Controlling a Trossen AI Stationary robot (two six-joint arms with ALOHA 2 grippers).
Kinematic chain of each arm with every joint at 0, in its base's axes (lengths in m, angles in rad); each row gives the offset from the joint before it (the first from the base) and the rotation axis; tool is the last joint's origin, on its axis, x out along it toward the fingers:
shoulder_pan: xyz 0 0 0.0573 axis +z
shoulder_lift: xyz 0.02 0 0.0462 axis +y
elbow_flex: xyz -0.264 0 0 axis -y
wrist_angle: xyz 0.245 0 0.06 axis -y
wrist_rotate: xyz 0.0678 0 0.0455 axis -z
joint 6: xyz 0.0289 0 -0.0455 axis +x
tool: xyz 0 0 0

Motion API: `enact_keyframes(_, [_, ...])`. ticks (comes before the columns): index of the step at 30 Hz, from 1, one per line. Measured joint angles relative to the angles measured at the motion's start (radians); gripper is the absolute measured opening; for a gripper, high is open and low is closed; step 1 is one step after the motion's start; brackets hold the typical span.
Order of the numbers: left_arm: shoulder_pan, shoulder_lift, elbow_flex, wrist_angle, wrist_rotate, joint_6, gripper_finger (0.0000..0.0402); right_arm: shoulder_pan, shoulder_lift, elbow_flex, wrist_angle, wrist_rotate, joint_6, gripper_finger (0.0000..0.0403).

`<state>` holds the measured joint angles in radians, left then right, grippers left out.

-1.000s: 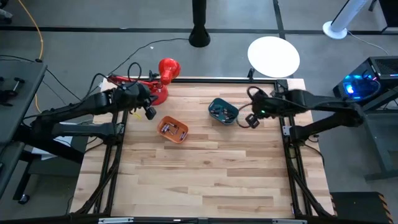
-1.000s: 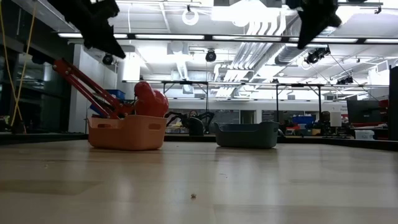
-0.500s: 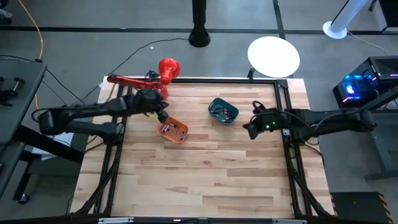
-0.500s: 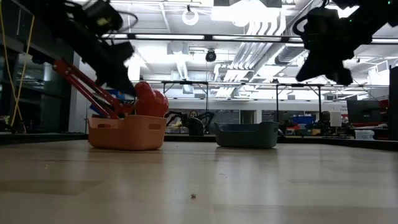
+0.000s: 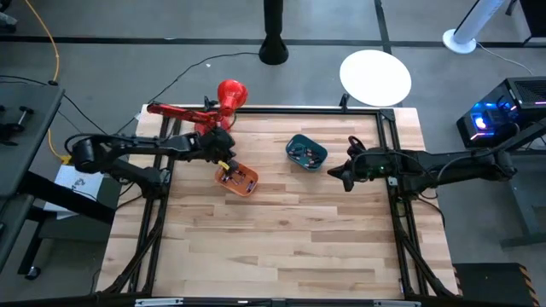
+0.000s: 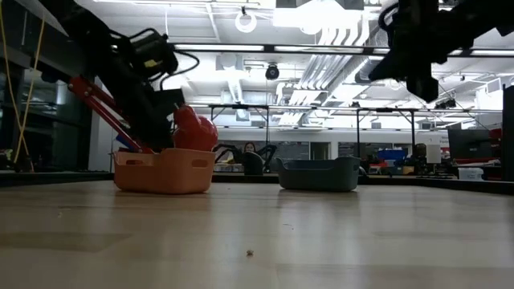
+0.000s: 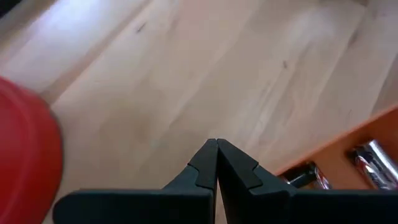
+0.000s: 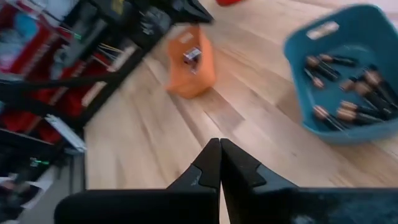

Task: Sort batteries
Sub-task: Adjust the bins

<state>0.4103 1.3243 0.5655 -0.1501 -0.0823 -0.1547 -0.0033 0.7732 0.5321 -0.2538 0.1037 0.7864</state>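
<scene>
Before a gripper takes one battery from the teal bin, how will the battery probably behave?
The batteries are small smooth cylinders, so one would likely roll if dropped on the wooden table. They lie crowded in the teal bin, so neighbours may shift when one is pulled. Their hard, slick casing could slip between narrow fingers.

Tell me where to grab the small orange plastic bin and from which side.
Grip the small orange plastic bin by the thin upright rim of a side wall, coming down from above: it sits open-topped and flat on the table, with batteries lying inside.
</scene>
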Motion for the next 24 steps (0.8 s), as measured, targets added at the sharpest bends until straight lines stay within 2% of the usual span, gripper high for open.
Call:
enact_keyframes(4, [-0.031, 0.028, 0.002, 0.003, 0.087, -0.011, 0.0000, 0.019, -0.002, 0.001, 0.039, 0.012, 0.030, 0.0000])
enact_keyframes(8, [-0.128, 0.021, 0.000, 0.054, 0.196, -0.050, 0.0000, 0.057, 0.001, 0.001, 0.042, 0.083, 0.045, 0.0000])
enact_keyframes(11, [-0.237, 0.011, 0.000, 0.130, 0.215, -0.058, 0.0000, 0.089, 0.001, 0.001, 0.042, 0.155, 0.082, 0.0000])
enact_keyframes(13, [-0.286, -0.018, -0.001, 0.160, 0.192, -0.097, 0.0000, 0.110, 0.001, 0.001, 0.053, 0.194, 0.126, 0.0000])
enact_keyframes(17, [-0.314, -0.160, 0.000, 0.275, 0.158, -0.156, 0.0000, 0.146, 0.001, 0.001, 0.113, 0.231, 0.155, 0.0000])
enact_keyframes(20, [-0.330, -0.303, -0.008, 0.290, 0.129, -0.148, 0.0000, 0.157, 0.001, 0.001, 0.189, 0.247, 0.167, 0.0000])
enact_keyframes(24, [-0.371, -0.482, -0.124, 0.378, 0.065, -0.135, 0.0000, 0.157, 0.001, 0.001, 0.296, 0.278, 0.147, 0.0000])
